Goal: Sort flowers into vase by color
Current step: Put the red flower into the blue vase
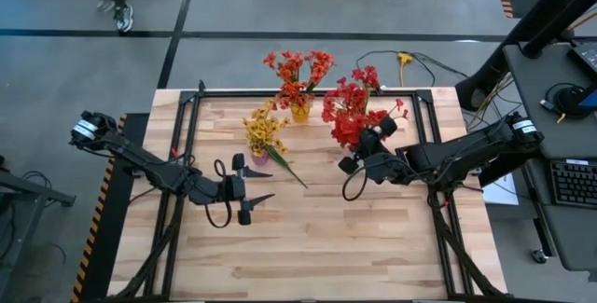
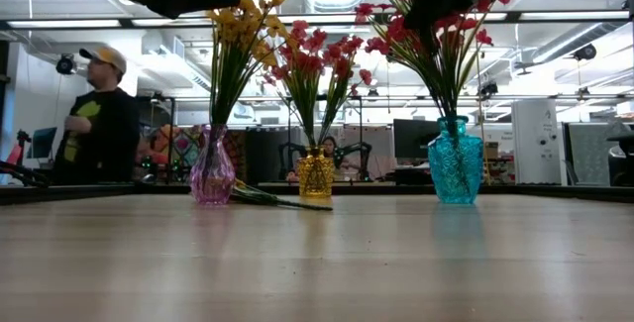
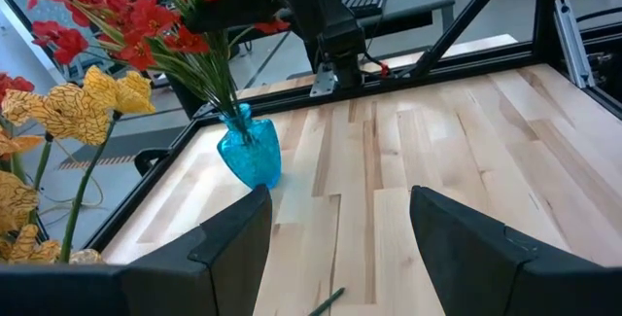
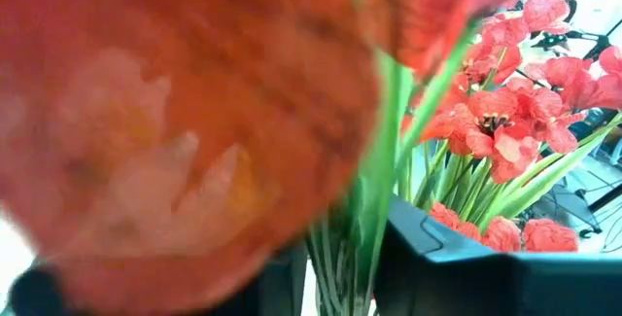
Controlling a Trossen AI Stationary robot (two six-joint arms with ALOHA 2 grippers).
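2 left fingers [image 3: 233, 248] wide apart, empty.

Both arms were dark, slim and jointed, each with a black cable loop near its wrist, a pale band at its shoulder end and two broad black fingers [image 3: 233, 248].

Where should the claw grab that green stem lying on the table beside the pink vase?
On the bare stretch pointing away from the pink vase, coming straight down from above. The green stem is thin and lies flat on the wood, so the fingers should straddle it crosswise. Its vase end sits under the yellow flowers, which would probably crowd a grip. The open left claw looks nearest.
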